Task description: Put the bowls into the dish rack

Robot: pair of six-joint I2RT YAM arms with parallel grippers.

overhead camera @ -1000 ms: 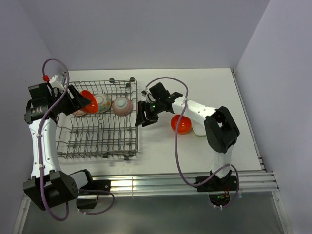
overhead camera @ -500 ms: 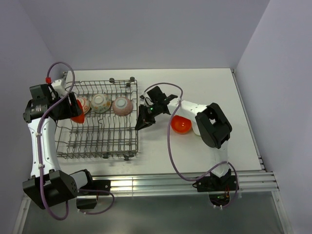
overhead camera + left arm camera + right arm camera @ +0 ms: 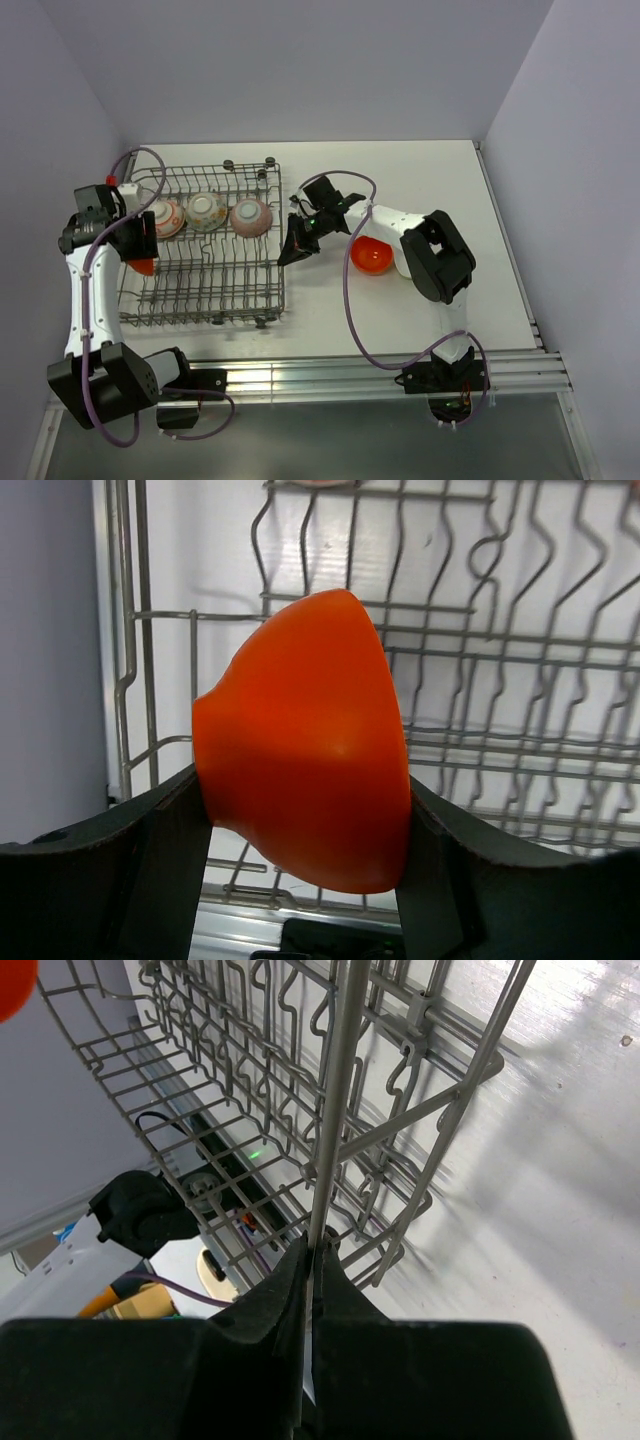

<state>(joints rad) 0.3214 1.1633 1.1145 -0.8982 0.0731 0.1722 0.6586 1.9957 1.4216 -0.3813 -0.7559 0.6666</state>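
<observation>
Far left first: the left gripper (image 3: 302,790) had swung away from the far row and come down by the left side of the large grey metal wire dish rack (image 3: 210,290). Its fingers were spread wide and clamped on the sides of a glossy orange round bowl (image 3: 300,700). The bowl was tipped on edge, just above the tines and, by the look of it, not yet seated. Along the rack's far row sat a pale red-patterned bowl (image 3: 167,217), a pale whitish bowl (image 3: 206,211) and a pinkish bowl (image 3: 251,216), side by side. And here was the news: at the rack's right side the right gripper (image 3: 310,1252) had snapped fully shut, pinching a single rim wire. That read as bracing the rack, so the left arm's drop-in looked like the step in hand. Further right on the white worktop (image 3: 400,180), well short of its right edge, a second glossy orange bowl (image 3: 370,256) waited unloaded beside the right arm.
</observation>
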